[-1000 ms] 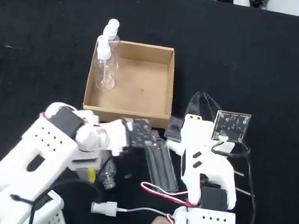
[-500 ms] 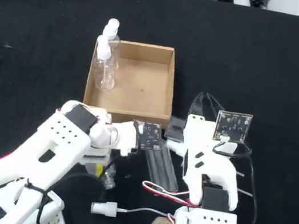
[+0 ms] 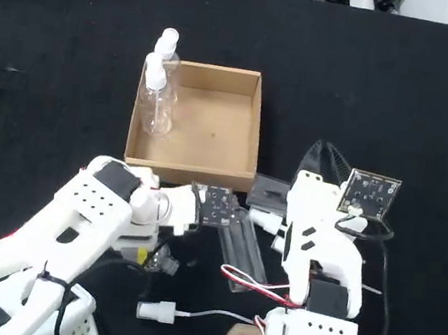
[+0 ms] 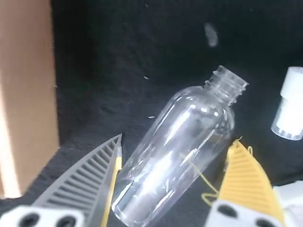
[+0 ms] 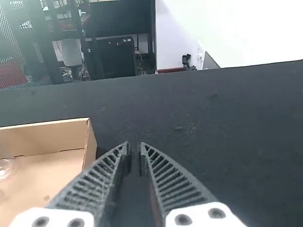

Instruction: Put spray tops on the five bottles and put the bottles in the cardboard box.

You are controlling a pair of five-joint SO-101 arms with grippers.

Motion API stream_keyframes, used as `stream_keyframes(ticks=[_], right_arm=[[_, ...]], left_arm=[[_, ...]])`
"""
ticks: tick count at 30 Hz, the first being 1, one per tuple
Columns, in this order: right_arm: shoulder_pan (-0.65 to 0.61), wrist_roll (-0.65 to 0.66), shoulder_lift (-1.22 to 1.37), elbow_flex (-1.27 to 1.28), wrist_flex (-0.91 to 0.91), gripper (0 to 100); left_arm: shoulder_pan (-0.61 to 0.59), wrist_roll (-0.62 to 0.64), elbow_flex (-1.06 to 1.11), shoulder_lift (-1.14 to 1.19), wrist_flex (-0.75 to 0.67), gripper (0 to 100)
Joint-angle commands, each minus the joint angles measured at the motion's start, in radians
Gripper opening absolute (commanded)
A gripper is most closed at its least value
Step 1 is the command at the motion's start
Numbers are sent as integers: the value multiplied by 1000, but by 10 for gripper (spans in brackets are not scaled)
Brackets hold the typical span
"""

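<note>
A clear bottle (image 4: 180,142) with a bare threaded neck lies slanted over the black cloth. My left gripper (image 4: 177,140) is part open around it, the grey and yellow fingers at its sides. A white spray top (image 4: 289,113) sits just beyond its neck, and a corner of the cardboard box (image 4: 23,94) is close beside the grey finger. The box (image 3: 223,76) holds two bottles with spray tops (image 3: 158,99) against its left wall. My right gripper (image 3: 323,159) hangs right of the box, shut on nothing (image 5: 134,147). Here the box (image 5: 42,142) lies beside it.
A loose spray top with its tube (image 3: 160,311) lies near the arm bases. The clear bottle's bare neck (image 3: 164,261) pokes out from under the left arm (image 3: 103,216). Red and white cables (image 3: 247,283) cross the cloth between the arms.
The left arm came down slightly. The right arm and its gripper shifted to the right, away from the box.
</note>
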Motion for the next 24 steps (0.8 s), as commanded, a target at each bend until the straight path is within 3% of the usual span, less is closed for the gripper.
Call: stream_keyframes(ticks=[1,7,15,24], right_arm=[[18,-11,-18,-47,-21,18],[17,-11,-18,-47,-21,18],[-15,-9,-18,-45,-23,18],[-15,-9,-18,-41,-21,18]], left_arm=[[-16,-3,25,-14,-8,304],[-102,15,77,-14,-23,303],[-177,325,174,-14,-164,277],[-254,341,252,-15,-115,151]])
